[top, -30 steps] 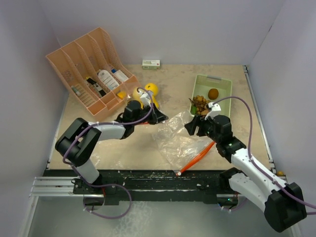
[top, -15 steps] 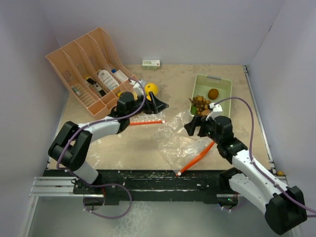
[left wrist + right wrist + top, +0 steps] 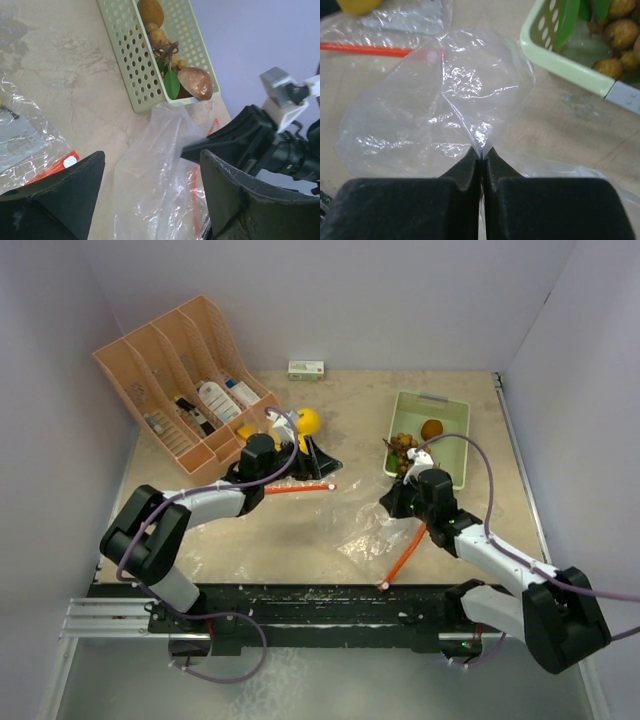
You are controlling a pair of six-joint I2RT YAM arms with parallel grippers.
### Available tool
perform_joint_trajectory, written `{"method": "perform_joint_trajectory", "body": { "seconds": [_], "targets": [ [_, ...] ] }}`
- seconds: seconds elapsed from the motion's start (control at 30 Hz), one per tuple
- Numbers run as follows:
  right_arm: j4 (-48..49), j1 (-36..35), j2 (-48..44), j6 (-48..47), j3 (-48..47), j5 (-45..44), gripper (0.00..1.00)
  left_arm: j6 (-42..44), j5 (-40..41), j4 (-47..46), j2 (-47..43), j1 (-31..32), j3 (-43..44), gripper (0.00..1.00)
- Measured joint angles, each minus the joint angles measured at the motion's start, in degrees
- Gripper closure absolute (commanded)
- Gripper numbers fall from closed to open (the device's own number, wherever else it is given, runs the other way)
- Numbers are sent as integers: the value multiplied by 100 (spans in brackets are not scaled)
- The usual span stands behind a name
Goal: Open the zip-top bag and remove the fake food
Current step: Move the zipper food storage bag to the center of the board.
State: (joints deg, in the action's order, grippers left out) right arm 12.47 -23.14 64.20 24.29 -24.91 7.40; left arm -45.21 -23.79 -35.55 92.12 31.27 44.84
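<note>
A clear zip-top bag (image 3: pixel 372 528) lies crumpled mid-table, its orange zip strip (image 3: pixel 405 555) trailing toward the near edge. My right gripper (image 3: pixel 398 502) is shut on a fold of this bag (image 3: pixel 435 110), pinched at the fingertips (image 3: pixel 481 155). My left gripper (image 3: pixel 318 458) stands open and holds nothing. In its wrist view the bag (image 3: pixel 160 165) lies beyond the spread fingers (image 3: pixel 245 205). The fake food (image 3: pixel 407 447) sits in a green basket (image 3: pixel 445 410): a brown potato-like lump (image 3: pixel 150 11), a reddish lump (image 3: pixel 197 82) and nut-like pieces (image 3: pixel 620 32). A yellow lemon (image 3: pixel 307 421) lies behind the left gripper.
A second clear bag with an orange strip (image 3: pixel 295 488) lies flat under the left gripper. An orange rack (image 3: pixel 185 380) with bottles and packets stands at the back left. A small box (image 3: pixel 306 369) rests against the back wall. Walls enclose three sides.
My left gripper opened and drew back toward the lemon, leaving the orange-strip bag flat on the table. My right gripper moved down and shut on the clear bag, which bunched up.
</note>
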Motion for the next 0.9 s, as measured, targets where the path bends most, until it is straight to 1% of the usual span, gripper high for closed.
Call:
{"method": "perform_joint_trajectory", "body": {
  "seconds": [0.1, 0.17, 0.27, 0.37, 0.47, 0.57, 0.77, 0.9],
  "targets": [
    [-63, 0, -343, -2, -116, -44, 100, 0, 81, -4, 0, -2, -98, 22],
    [-160, 0, -380, -31, -356, -57, 100, -9, 170, -17, -4, -2, -195, 23],
    [-240, 0, -136, -66, -942, -26, 100, -24, 415, 70, -107, -2, -380, 24],
    [-269, 0, 313, -96, -1631, 31, 100, -59, 922, 448, -503, -31, -632, 23],
    [-284, 0, 859, -144, -2409, 37, 100, -92, 1499, 916, -1117, -94, -876, 23],
    [-365, 0, 1611, -184, -3497, 107, 100, -118, 1941, 1266, -1698, -160, -1069, 23],
    [-332, 2, 3069, -332, -5480, -15, 100, -127, 2153, 1753, -1788, -168, -1154, 22],
    [-555, 83, 4317, -446, -6990, -280, 100, -114, 2205, 2065, -1788, -188, -1196, 22]
  ]
}}
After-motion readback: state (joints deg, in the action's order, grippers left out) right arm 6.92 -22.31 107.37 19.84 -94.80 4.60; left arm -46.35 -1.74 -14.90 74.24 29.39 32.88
